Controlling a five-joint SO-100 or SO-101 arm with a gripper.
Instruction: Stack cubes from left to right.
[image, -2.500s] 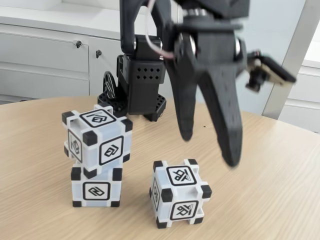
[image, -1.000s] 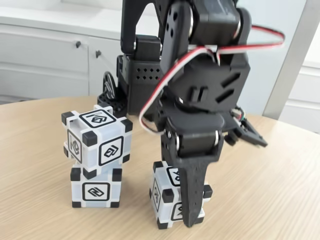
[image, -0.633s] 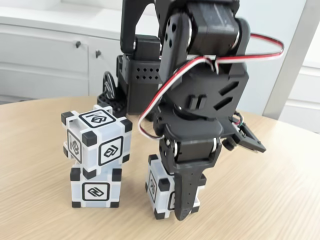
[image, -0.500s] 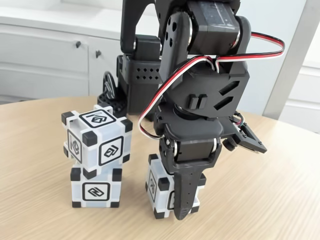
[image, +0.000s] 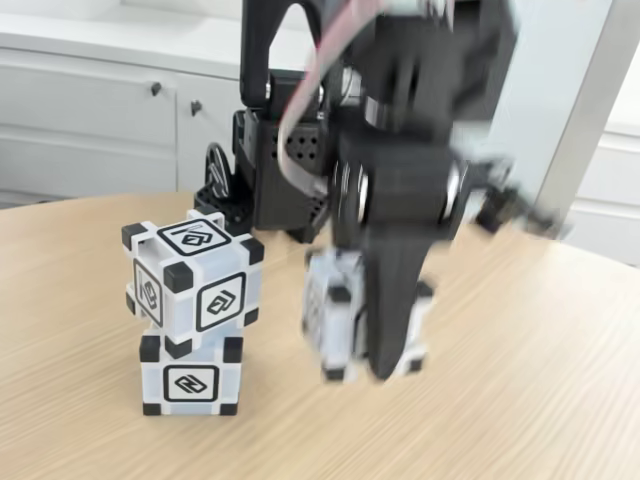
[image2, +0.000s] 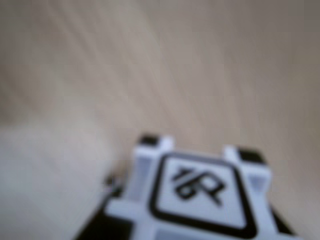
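Two white cubes with black corners stand stacked at the left of the fixed view: the lower cube (image: 190, 378) on the table, the upper cube (image: 192, 285) turned a little on it. To their right, my black gripper (image: 385, 370) is shut on the third cube (image: 335, 315), which hangs blurred just above the wood. One finger (image: 393, 310) covers the cube's front. In the wrist view the held cube (image2: 197, 192) fills the lower edge, its glyph face up, with the tabletop beneath it.
The black perforated robot base (image: 275, 185) stands behind the cubes at the table's far edge. White cabinets (image: 100, 110) run along the back. Bare wooden tabletop (image: 540, 390) lies to the right and in front.
The gripper came down over the right cube, shut on it, and now has lifted it off the table, moving fast enough to blur. The stack at the left has not moved.
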